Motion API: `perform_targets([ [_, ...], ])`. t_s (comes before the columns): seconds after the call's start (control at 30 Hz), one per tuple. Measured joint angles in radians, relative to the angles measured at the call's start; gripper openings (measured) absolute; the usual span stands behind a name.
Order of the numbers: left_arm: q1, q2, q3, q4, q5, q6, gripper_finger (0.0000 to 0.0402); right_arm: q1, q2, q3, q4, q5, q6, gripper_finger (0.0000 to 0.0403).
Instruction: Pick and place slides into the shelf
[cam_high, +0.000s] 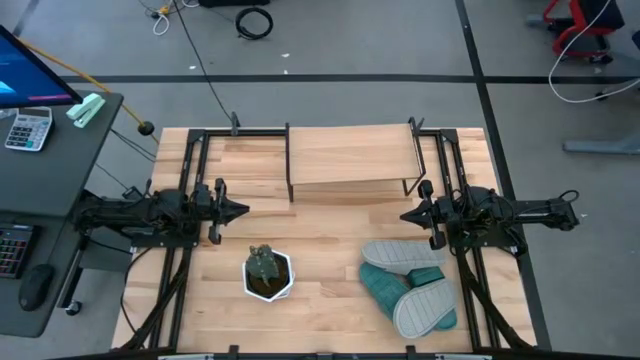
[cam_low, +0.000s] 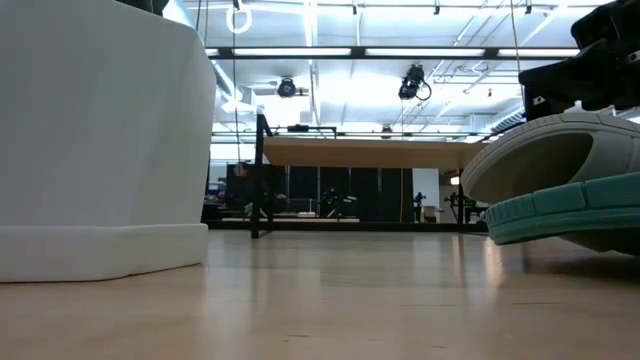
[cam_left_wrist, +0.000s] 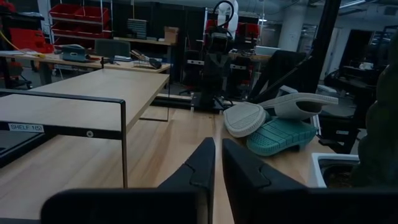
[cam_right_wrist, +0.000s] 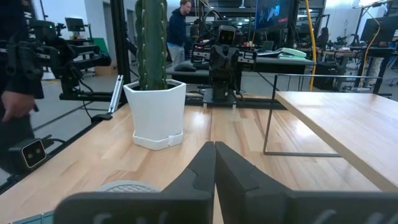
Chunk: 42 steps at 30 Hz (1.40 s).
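Note:
Several slides lie in a pile (cam_high: 410, 285) on the table's near right part. Two light grey ones (cam_high: 400, 256) (cam_high: 425, 308) rest partly on two teal ones (cam_high: 383, 290). In the low view a grey slide (cam_low: 550, 150) lies tilted on a teal one (cam_low: 560, 212). The shelf (cam_high: 350, 160), a light plank on thin black legs, stands at the table's far middle. My left gripper (cam_high: 240, 210) (cam_left_wrist: 218, 144) is shut and level at the left, far from the slides. My right gripper (cam_high: 408, 215) (cam_right_wrist: 214, 146) is shut and level, just beyond the pile's far end.
A cactus in a white pot (cam_high: 268, 272) stands on the near middle of the table, between the two arms and left of the slides. Bare tabletop (cam_high: 320, 225) lies between the shelf and the pot. A desk with a calculator (cam_high: 28, 128) is off the table's left.

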Motion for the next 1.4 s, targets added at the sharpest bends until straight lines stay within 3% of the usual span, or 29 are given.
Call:
perform_targets([
  [1.4,0.000,0.000,0.000,0.000,0.000,0.000,0.0039,0.000,0.000,0.000,0.005,0.010,0.000,0.0014],
])
